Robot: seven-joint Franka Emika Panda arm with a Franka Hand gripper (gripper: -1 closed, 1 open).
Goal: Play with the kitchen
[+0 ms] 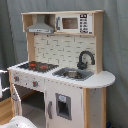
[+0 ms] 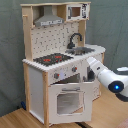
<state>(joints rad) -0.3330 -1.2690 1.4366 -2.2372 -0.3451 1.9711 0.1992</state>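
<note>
Second exterior view: arm hides tool (fingers unseen).

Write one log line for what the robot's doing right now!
kitchen upright | oven door ajar | arm reaching beside door | claw visible

both exterior views are softly blurred, evenly and dimly lit, without glare

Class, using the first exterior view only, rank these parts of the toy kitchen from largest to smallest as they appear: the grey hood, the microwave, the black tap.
1. Microwave, clearly the largest.
2. Grey hood.
3. Black tap, clearly the smallest.
</note>
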